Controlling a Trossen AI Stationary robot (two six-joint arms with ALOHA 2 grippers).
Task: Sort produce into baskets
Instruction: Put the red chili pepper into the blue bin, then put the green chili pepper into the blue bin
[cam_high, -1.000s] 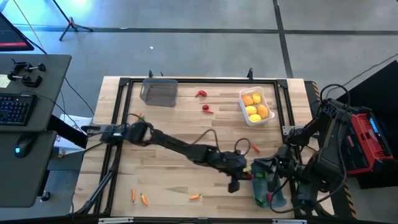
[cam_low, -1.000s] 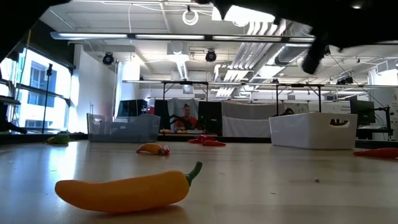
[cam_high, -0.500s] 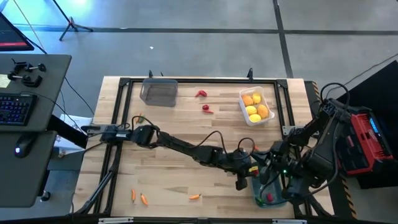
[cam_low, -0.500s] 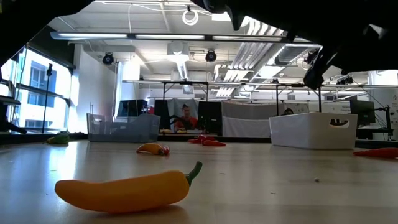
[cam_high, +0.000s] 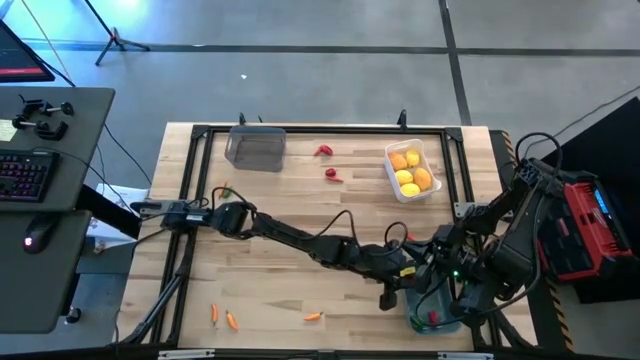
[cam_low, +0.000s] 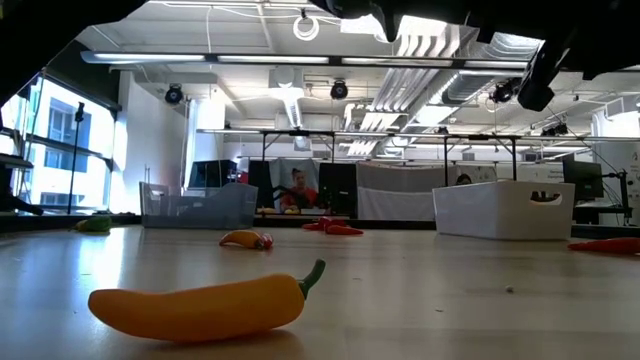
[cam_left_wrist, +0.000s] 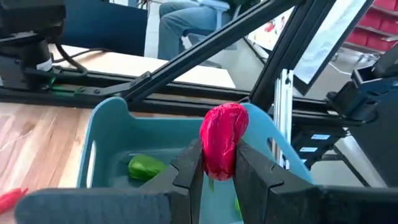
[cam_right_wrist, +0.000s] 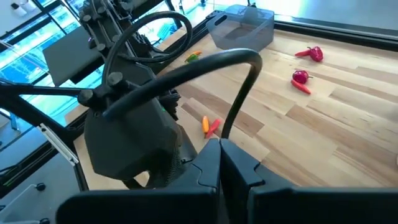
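Left gripper (cam_left_wrist: 214, 171) pinches red pepper (cam_left_wrist: 222, 140) mid-body over blue bin (cam_left_wrist: 109, 121); likely light, smooth, rigid plastic, so a waist grip suits; right gripper (cam_right_wrist: 219, 163) clenched, empty.

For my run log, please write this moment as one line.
left gripper: holding red pepper above blue-grey bin | bin: green pepper inside | right gripper: shut, empty
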